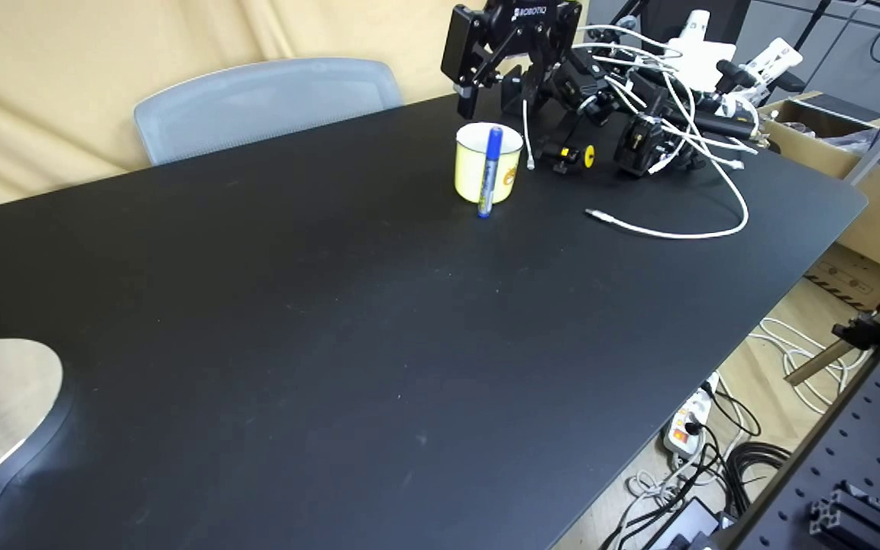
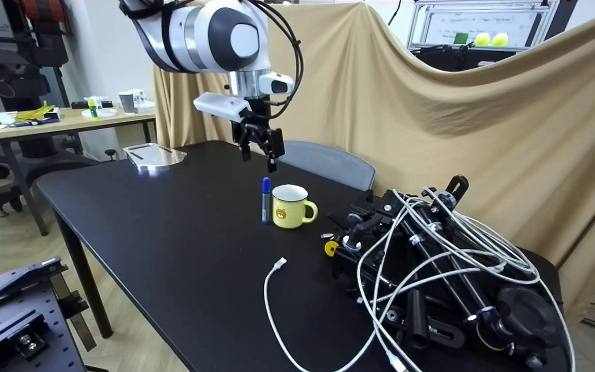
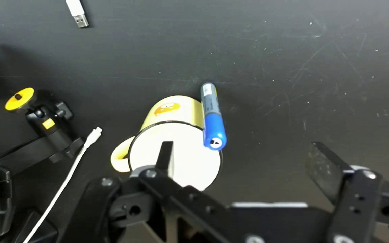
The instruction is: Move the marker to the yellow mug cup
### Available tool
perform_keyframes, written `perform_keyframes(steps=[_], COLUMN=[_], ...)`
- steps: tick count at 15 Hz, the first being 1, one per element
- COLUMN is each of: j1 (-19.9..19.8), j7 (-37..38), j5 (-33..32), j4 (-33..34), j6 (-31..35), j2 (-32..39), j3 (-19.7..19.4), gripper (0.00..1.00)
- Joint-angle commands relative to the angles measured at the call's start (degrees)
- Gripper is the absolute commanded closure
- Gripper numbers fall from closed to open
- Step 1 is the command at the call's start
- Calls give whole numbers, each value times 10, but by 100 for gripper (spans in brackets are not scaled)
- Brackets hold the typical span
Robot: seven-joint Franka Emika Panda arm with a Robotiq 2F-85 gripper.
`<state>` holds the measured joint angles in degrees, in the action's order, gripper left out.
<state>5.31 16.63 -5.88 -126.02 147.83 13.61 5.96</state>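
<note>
The marker [image 2: 266, 201] stands upright on the black table [image 2: 189, 217], blue cap uppermost, just beside the yellow mug cup [image 2: 287, 213]; whether the two touch cannot be told. The mug is upright too, its white inside showing, an orange animal face on its wall and its handle on the side away from the marker. In the wrist view the cap overlaps the mug's dark rim. The gripper [image 3: 243, 150] hangs over the table with its two fingers spread wide, one of them covering part of the mug's mouth there; in an exterior view both fingertips show above the marker, apart from it. On the handle side of the mug lies black equipment [image 2: 452, 290] beneath a tangle of white cables [image 1: 681, 236], one ending in a USB plug [image 3: 81, 20]. A grey chair [image 1: 272, 107] stands at the table's edge, and a metal plate [image 2: 154, 155] lies well apart from the mug
</note>
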Motion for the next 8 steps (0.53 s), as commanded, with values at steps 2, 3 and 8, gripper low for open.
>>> perform_keyframes(steps=[2,3,8], j1=[6,5,4], j7=[-22,-26,-39], j5=[25,31,42], j4=[22,23,26], j6=[-21,-23,-35], j2=[18,20,28], j3=[-12,-13,-19], gripper=[0,0,25])
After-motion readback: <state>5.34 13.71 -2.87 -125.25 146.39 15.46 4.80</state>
